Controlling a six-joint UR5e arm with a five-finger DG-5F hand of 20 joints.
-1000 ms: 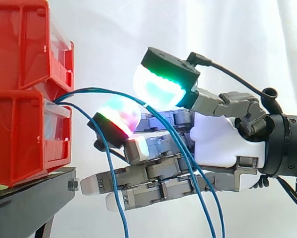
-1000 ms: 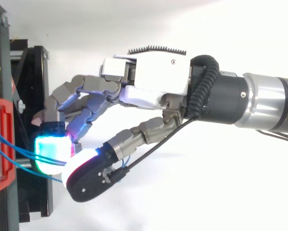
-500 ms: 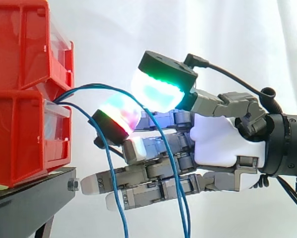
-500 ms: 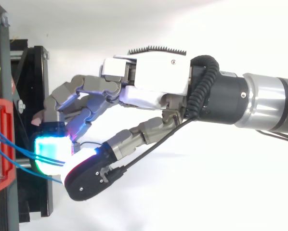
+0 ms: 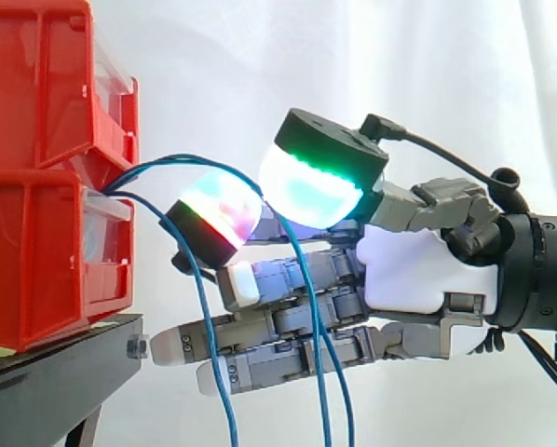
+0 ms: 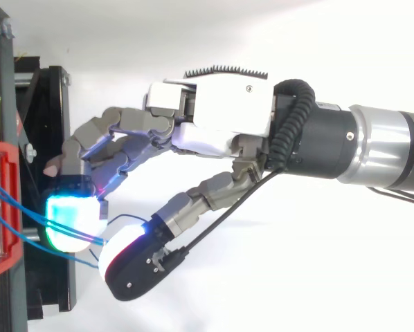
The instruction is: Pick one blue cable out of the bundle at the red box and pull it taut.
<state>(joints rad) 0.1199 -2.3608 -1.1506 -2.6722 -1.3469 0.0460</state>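
Blue cable (image 5: 157,166) looks light, limp and slick; two strands run between the hand's (image 5: 418,270) fingertips (image 5: 213,212), away from the red box (image 5: 46,251)

Thin blue cables (image 5: 167,160), slack (none taut), arching out of the lower red box (image 5: 46,261), drooping down

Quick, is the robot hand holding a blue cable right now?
The hand: cannot be told whether it grips anything; the blue cables drape across it.
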